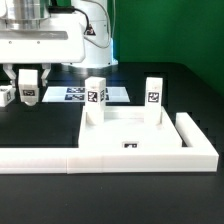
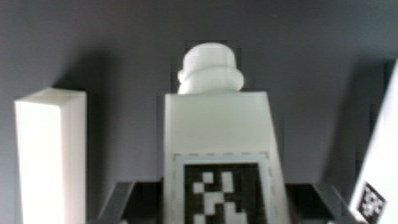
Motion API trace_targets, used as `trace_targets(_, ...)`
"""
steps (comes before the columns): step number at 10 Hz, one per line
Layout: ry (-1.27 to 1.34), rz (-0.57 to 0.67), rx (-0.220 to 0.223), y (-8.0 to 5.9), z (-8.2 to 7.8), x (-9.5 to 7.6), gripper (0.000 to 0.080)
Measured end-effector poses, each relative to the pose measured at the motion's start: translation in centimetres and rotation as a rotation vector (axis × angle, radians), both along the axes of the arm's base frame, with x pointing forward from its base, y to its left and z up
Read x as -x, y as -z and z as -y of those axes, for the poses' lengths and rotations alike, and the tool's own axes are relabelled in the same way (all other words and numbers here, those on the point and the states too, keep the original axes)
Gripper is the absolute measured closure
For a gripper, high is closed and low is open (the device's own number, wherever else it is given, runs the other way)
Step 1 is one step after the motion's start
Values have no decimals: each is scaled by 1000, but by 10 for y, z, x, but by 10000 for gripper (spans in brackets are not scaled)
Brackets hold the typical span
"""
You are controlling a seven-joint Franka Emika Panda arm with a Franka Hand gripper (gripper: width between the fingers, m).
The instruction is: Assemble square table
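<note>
The white square tabletop [image 1: 127, 131] lies in the middle of the black table, and two white tagged legs [image 1: 95, 97] [image 1: 153, 96] stand upright on its far corners. My gripper [image 1: 29, 88] is at the exterior view's far left, shut on a third white leg [image 1: 28, 93]. In the wrist view this leg [image 2: 217, 125] runs away from the camera between the dark fingers [image 2: 135, 203], with its tag near the jaws and its rounded screw tip [image 2: 210, 68] pointing away. A fourth leg [image 1: 5, 95] lies just beside it and also shows in the wrist view [image 2: 48, 150].
The long white L-shaped border bar [image 1: 100, 156] runs along the front and the exterior view's right of the tabletop. The marker board [image 1: 78, 95] lies behind the tabletop. A white tagged edge [image 2: 381, 140] shows at the wrist view's border.
</note>
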State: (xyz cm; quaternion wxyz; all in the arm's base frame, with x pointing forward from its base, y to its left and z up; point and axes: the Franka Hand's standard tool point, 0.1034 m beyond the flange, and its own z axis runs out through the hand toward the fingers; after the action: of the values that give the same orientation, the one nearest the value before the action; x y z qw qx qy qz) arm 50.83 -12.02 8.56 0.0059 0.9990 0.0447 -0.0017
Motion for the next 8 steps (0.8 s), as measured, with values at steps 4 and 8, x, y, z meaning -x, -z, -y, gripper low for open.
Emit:
trace_targets(4,54,50,-10,-16,-38,-39,511)
trace_targets(8,120,74,-20,-11,-93,-48,511)
